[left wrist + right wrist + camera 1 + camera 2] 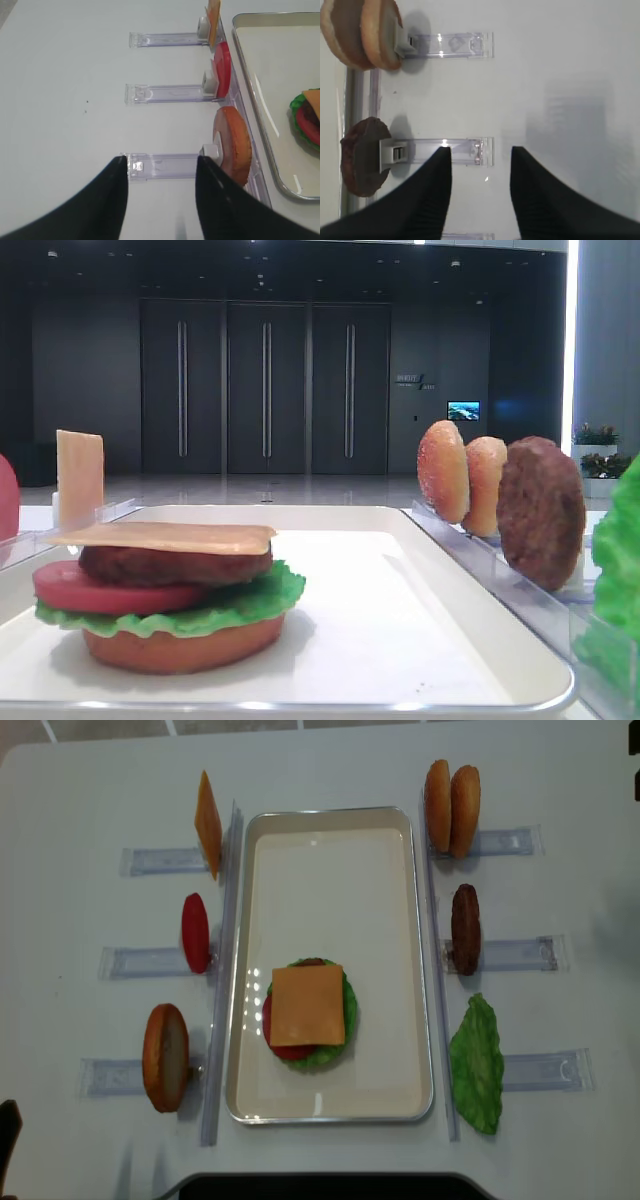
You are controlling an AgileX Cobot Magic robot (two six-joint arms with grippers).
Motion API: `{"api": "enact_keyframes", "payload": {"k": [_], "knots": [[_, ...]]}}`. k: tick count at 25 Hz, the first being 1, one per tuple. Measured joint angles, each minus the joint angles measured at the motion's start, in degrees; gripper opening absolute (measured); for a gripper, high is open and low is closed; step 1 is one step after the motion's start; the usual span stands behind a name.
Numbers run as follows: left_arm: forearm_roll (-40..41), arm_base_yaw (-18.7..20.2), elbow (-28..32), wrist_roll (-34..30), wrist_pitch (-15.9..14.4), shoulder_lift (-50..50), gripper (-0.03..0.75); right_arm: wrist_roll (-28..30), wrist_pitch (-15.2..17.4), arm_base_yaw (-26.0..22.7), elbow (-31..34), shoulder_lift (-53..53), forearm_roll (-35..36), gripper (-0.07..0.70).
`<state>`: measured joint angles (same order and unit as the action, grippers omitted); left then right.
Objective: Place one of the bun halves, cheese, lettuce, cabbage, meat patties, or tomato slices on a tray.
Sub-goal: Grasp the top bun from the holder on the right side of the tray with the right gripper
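Low front view: on the white tray (480,640) a stack stands at the near left, bottom bun, lettuce leaf (250,605), tomato slice (100,590), meat patty (170,565) and cheese slice (165,535) on top. Two domed bun tops (443,471) stand on edge in the right rack, far end; judged, one of them comes next.

Right wrist view: the right gripper (481,155) is spread and empty over bare table, near the spare patty (362,157); the bun tops (367,32) lie beyond.

Left wrist view: the left gripper (161,162) is spread, holding nothing, beside a flat bottom bun (231,142).

Overhead view: the bun tops (451,807) are at the far right, touching each other.

They look light, stiff and grainy, so not slippery; pinching the outer one across its edges should lift it clear of its twin.
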<state>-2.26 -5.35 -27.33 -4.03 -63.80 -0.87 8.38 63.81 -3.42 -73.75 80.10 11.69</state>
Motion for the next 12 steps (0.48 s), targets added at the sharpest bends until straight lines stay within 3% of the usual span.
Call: {"api": "enact_keyframes", "payload": {"k": [12], "knots": [[0.0,0.0,0.0,0.0,0.0,0.0,0.345,2.0,3.0,0.0,-17.8,15.6,0.0,0.281]]}}
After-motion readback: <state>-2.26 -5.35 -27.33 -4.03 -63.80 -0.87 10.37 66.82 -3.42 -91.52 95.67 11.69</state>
